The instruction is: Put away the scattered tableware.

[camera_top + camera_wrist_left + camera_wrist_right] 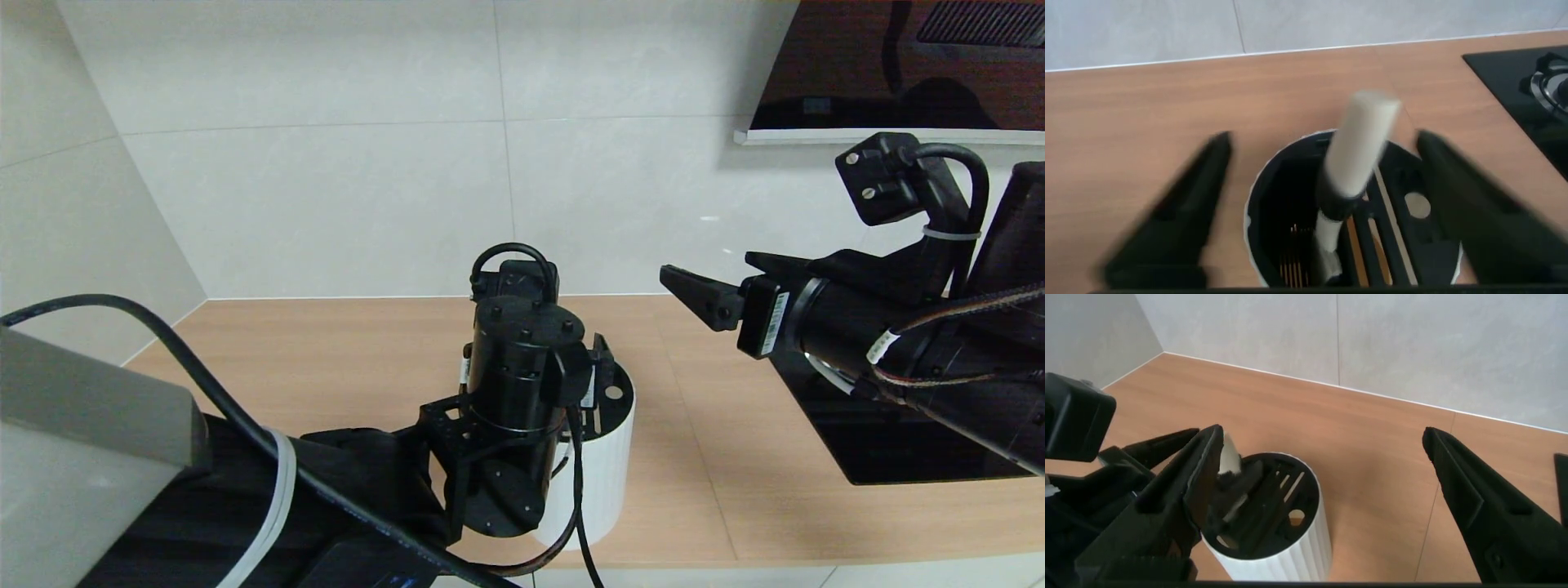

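Note:
A white ribbed utensil holder (608, 465) stands near the counter's front edge. My left gripper (1323, 139) reaches nearly level to the holder's top, open, its fingers (1180, 216) spread wide. A utensil with a cream handle (1360, 143) stands tilted in the holder's slotted black insert, free between those fingers and touching neither. My right gripper (694, 294) is held in the air to the holder's right, above the counter. In the right wrist view the right gripper (1320, 434) is open with nothing in it, and the holder (1290, 539) and the handle tip (1231, 457) show below.
A black cooktop (898, 445) is set into the wooden counter (326, 351) at the right. A tiled wall (367, 163) closes the back and left. A dark range hood (898, 65) hangs at the upper right.

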### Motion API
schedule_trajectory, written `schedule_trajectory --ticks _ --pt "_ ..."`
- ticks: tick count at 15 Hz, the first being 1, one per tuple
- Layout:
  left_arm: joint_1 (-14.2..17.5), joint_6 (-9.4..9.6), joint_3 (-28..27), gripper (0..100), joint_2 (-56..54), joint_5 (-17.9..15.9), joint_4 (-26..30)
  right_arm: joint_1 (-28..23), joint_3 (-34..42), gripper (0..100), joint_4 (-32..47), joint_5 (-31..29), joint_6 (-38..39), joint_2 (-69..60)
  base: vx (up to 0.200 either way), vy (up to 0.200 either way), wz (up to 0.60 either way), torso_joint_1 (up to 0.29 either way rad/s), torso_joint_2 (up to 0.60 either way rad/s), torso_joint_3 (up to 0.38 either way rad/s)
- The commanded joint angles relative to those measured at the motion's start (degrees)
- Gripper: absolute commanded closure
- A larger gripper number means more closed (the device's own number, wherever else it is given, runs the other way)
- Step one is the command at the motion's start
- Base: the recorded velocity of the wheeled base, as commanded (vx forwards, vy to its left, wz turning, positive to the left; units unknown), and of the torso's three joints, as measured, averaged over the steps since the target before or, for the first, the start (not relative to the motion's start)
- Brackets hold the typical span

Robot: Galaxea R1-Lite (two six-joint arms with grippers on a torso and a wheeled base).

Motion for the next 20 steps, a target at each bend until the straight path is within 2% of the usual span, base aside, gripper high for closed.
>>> schedule_trajectory --ticks 1,4,6,8,10,11,12,13,14,15,16,17,19,20 --pt "0.0 -0.14 0.0 0 -0.1 0.0 -0.1 0.0 0.2 0 0.0 0.0 -0.3 -0.1 0.000 0.000 0.00 0.000 0.00 0.000" --pt "0.0 -0.14 0.2 0 -0.9 0.0 -0.1 0.0 0.2 0 0.0 0.0 -0.4 0.0 0.000 0.000 0.00 0.000 0.00 0.000" --pt "-0.1 -1.55 0.5 0 -3.3 -0.1 -0.2 0.0 0.2 0 -0.1 0.0 -0.4 0.0 0.000 0.000 0.00 0.000 0.00 0.000" --pt "-0.1 -1.72 3.1 0 -10.1 -4.3 -0.2 0.0 0.2 0 -0.2 0.0 -0.4 -0.4 0.000 0.000 0.00 0.000 0.00 0.000" --pt "-0.1 -0.85 9.1 0 -22.9 -16.5 0.0 0.0 0.2 0 -0.1 0.0 -0.4 -1.9 0.000 0.000 0.00 0.000 0.00 0.000" --pt "0.3 0.30 11.0 0 -27.6 -21.2 0.3 -0.1 0.4 0 0.0 0.0 -0.4 -3.3 0.000 0.000 0.00 0.000 0.00 0.000" --pt "1.8 1.53 12.8 0 -31.1 -23.6 0.3 -0.5 1.2 0 0.1 0.0 -0.6 -5.1 0.000 0.000 0.00 0.000 0.00 0.000" --pt "4.8 3.29 14.5 0 -33.9 -24.1 0.3 -2.5 1.5 0 0.1 0.2 -1.0 -6.7 0.000 0.000 0.00 0.000 0.00 0.000" --pt "6.6 4.16 15.2 0 -35.7 -24.1 0.3 -3.7 1.6 0 0.1 0.1 -1.0 -7.6 0.000 0.000 0.00 0.000 0.00 0.000" --pt "10.1 4.96 16.7 0 -40.2 -24.2 0.6 -5.6 2.5 0 -0.1 0.1 -0.9 -9.9 0.000 0.000 0.00 0.000 0.00 0.000" --pt "12.9 4.96 18.4 0 -45.5 -24.6 0.9 -8.1 4.0 0 0.0 0.4 -0.9 -13.2 0.000 0.000 0.00 0.000 0.00 0.000" --pt "14.0 4.96 19.3 0 -48.1 -24.8 1.5 -9.2 5.0 0 0.1 0.5 -0.9 -15.1 0.000 0.000 0.00 0.000 0.00 0.000" --pt "17.0 6.01 22.5 0 -57.4 -24.9 7.3 -12.0 10.0 0 0.4 0.5 -0.9 -22.2 0.000 0.000 0.00 0.000 0.00 0.000" --pt "19.2 7.86 23.6 0 -62.4 -25.0 13.8 -13.5 13.2 0 0.6 0.5 -1.1 -26.8 0.000 0.000 0.00 0.000 0.00 0.000"
